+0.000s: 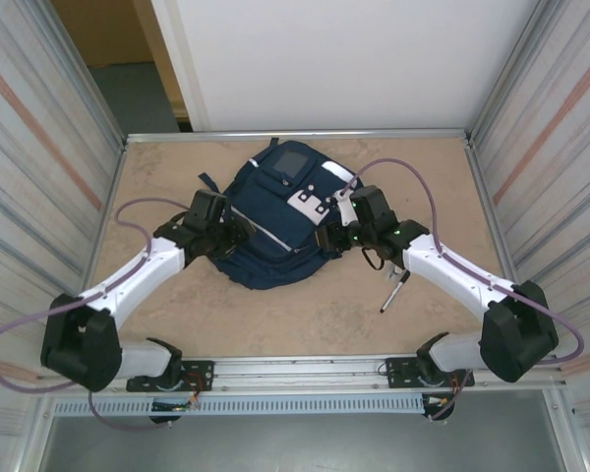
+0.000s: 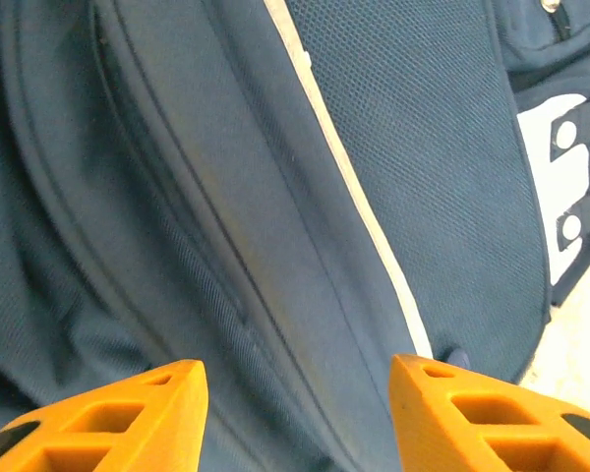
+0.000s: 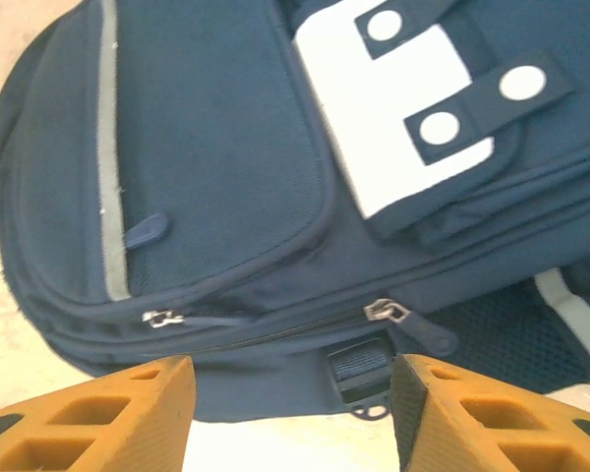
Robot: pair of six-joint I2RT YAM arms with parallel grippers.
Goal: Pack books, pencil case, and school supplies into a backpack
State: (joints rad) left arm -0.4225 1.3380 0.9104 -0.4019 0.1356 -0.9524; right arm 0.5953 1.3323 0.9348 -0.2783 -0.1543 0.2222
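Visibly agape: left claw, right claw.

Backpack: matt navy cloth w/ mesh panel; zip pulls shiny metal; fingers matt orange plastic.

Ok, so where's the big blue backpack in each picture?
Top external: the backpack lies in the middle of the table.
Left wrist: the backpack is close up, reaching from the left edge almost to the right.
Right wrist: the backpack spans the upper part, zips along its lower edge.
Shared landmark: the white patch with round studs.
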